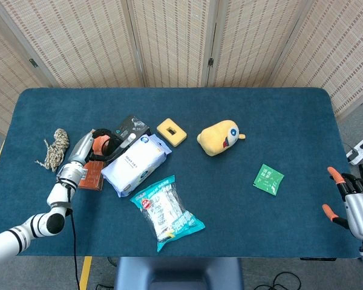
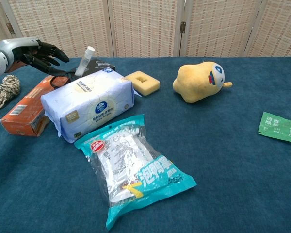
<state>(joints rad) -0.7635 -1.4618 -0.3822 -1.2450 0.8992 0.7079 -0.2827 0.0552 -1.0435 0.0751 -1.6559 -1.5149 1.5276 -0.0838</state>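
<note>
While the left robot hand (image 1: 92, 145) hovers over the orange box (image 1: 92, 174), its dark fingers (image 2: 48, 51) are spread apart and hold nothing. Seen from the chest view, the same robot hand (image 2: 31, 52) hangs above the far end of the box (image 2: 26, 107), with the fingertips reaching toward the black box (image 1: 129, 128) and the white tube (image 2: 85, 59) that sticks up from it. The orange box lies flat on the blue bench (image 1: 278, 115), just beside the white tissue pack (image 1: 134, 164), which leans against it on one side. A ball of twine (image 1: 55, 147) rests to the other side of the box, near the bench's left edge.

The right robot hand (image 1: 354, 207) sits at the far right edge of the bench, showing only in the head view; its orange-tipped fingers (image 1: 331, 173) are apart and it holds nothing. Nearest to it is a small green packet (image 1: 268, 179), lying flat and well apart from the hand.

Between the two sides lie a clear snack bag (image 1: 166, 211) with a teal border, just in front of the tissue pack, a yellow square block (image 1: 172, 132) with a hole in its middle, and a yellow plush toy (image 1: 219, 138) resting on its side.
</note>
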